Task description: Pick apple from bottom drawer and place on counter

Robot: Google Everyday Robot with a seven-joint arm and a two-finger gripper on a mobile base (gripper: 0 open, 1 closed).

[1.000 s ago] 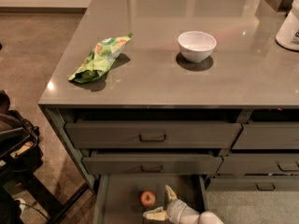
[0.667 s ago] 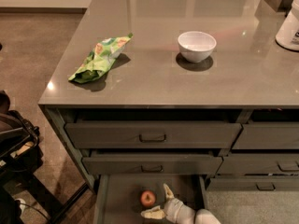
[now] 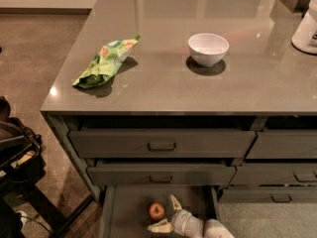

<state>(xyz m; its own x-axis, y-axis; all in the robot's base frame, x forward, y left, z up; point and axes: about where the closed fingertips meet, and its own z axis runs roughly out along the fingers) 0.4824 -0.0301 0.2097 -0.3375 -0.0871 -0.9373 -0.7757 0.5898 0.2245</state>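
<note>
Apple (image 3: 157, 210) sits in bottom drawer (image 3: 126, 207) just left of gripper (image 3: 162, 213), between its wide-spread fingers (image 3: 175, 203); contact unclear, arm (image 3: 214, 228) cut off below.

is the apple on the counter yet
No, the apple lies on the floor of the open bottom drawer, with the gripper open right beside it.

Counter (image 3: 163, 90): we see a green bag (image 3: 105, 62) on its left part and a white bowl (image 3: 208, 48) near the middle, well apart. A white container (image 3: 307, 29) stands at the right edge, cut off.
Drawer (image 3: 124, 212): we find it pulled open, lowest of its stack. The apple (image 3: 157, 210) lies on its floor.
Gripper (image 3: 163, 214): we see it low in the drawer, fingers spread, just right of the apple.
</note>
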